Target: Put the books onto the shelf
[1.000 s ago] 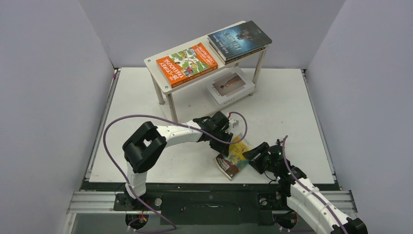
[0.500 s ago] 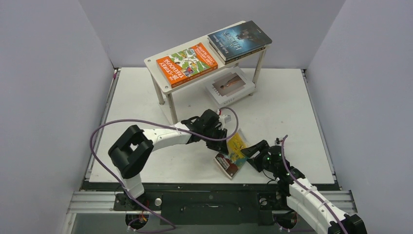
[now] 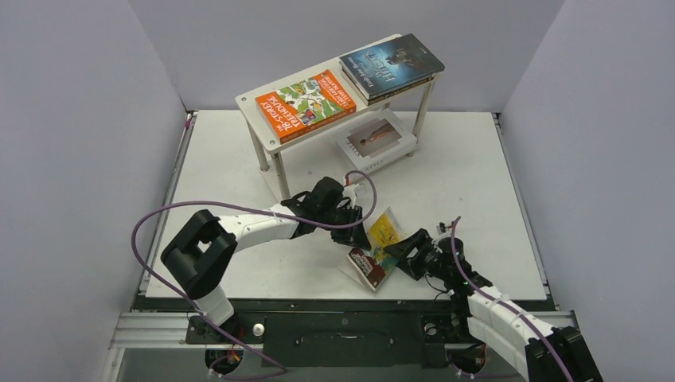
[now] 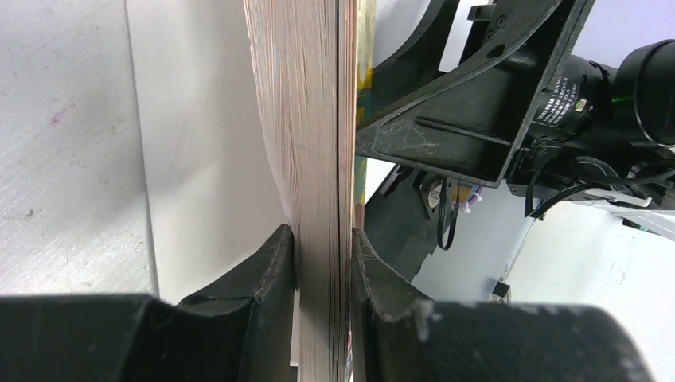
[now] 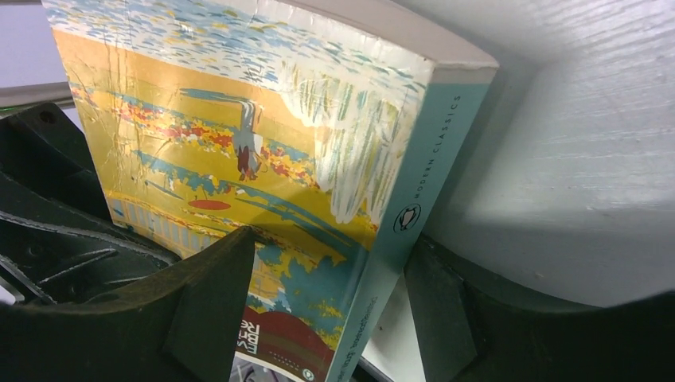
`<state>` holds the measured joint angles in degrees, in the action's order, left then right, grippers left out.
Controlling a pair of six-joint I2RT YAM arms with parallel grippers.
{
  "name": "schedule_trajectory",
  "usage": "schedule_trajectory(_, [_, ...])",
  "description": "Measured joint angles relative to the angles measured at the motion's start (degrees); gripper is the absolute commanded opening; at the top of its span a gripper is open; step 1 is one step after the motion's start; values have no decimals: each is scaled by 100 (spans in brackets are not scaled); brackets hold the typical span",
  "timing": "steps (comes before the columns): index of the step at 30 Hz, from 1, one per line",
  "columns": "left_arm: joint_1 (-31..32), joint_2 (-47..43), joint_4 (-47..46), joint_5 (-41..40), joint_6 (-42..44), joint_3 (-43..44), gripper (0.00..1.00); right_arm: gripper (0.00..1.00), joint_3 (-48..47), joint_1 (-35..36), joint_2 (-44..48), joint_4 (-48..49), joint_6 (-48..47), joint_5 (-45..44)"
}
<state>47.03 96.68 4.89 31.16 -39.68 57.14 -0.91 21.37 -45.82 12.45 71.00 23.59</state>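
Note:
The yellow-teal book (image 3: 382, 241) stands tilted off the table, its red lower end down near the front. My left gripper (image 3: 362, 229) is shut on its upper edge; the left wrist view shows the page block (image 4: 318, 143) pinched between both fingers (image 4: 271, 267). My right gripper (image 3: 403, 251) is open, its jaws straddling the book's teal spine (image 5: 414, 207) with a gap on the right side. On the shelf (image 3: 253, 106) lie the orange book (image 3: 306, 103) and the dark blue-grey book (image 3: 392, 60), stacked on another. The white book (image 3: 376, 139) lies on the lower board.
The shelf's thin metal legs (image 3: 280, 173) stand just behind the left arm. Grey walls close in both sides and the back. The right gripper's black housing (image 4: 470, 103) sits close against the book in the left wrist view.
The left arm rose with the book pinched, tilting it up more. The right gripper opened wider and slid left along the book's near edge.

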Motion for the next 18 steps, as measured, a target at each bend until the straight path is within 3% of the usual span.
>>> schedule_trajectory(7, [-59, -133, -7, 17, -20, -33, 0, 56, 109, -7, 258, 236, 92, 101])
schedule_trajectory(18, [-151, -138, -4, -55, 2, -26, 0, 44, 138, -74, 1825, 48, 428, 70])
